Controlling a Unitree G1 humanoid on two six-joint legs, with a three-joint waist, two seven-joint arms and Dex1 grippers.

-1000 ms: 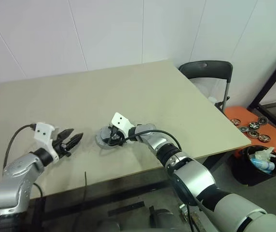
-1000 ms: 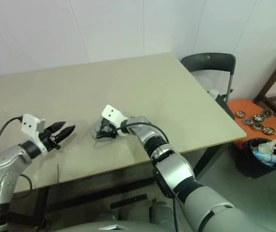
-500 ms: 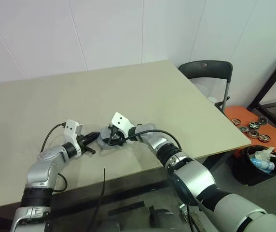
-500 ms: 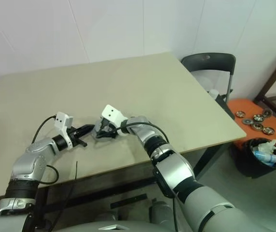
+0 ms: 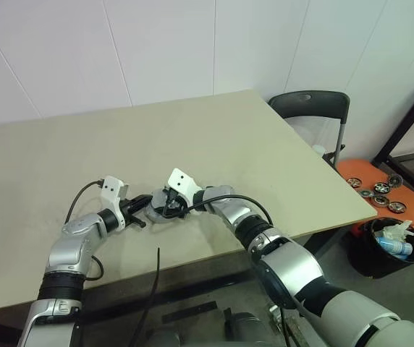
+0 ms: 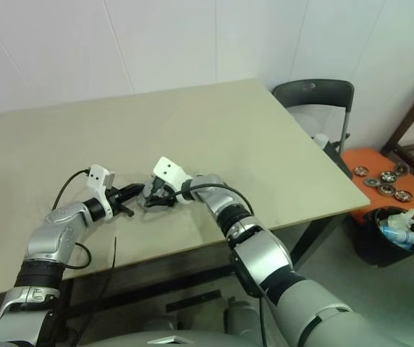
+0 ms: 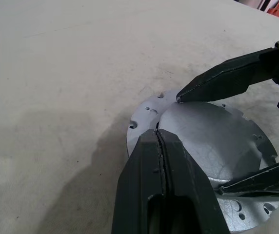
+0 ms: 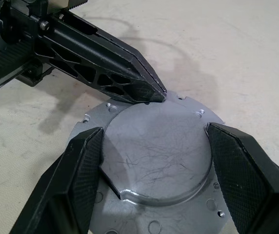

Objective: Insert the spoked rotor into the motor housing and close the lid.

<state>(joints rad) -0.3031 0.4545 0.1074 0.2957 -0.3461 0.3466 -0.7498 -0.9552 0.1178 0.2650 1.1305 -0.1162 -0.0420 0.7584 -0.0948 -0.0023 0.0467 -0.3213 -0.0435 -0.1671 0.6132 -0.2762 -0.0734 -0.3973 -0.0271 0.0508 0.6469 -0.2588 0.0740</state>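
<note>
Rotor: judged to be already inside the housing, since no spoked wheel lies on the table; the shut lid hides the inside, so this may be wrong.
Lid (image 8: pixel 156 153): down flat on the housing, plain grey scratched face up, seated level inside the flange as far as both wrist views show.
Motor housing (image 5: pixel 162 210): sits on the table near the front edge, at about 7 o'clock from the table's middle; its drilled flange (image 7: pixel 142 109) sticks out all round the lid.
Right gripper (image 8: pixel 154 165): jaws spread wide, one finger on each side of the lid, reaching in from the housing's 3 o'clock side in the head views; it brackets the rim but I cannot tell whether the pads press on it.
Left gripper (image 7: pixel 160 141): fingers pressed together into a single point, coming in from the housing's 9 o'clock side, tip at the lid's edge where it meets the flange, holding nothing.
Table (image 5: pixel 214 144): bare beige top around the housing.
Surroundings: a dark chair (image 5: pixel 310 108) at the table's 2 o'clock corner, small dark-rimmed wheels (image 5: pixel 377 191) on an orange surface beyond it, well apart from the work.
Progress: insertion and closing look done; by my judgement what is left is a last press or check at the lid's edge, then drawing both arms away.
</note>
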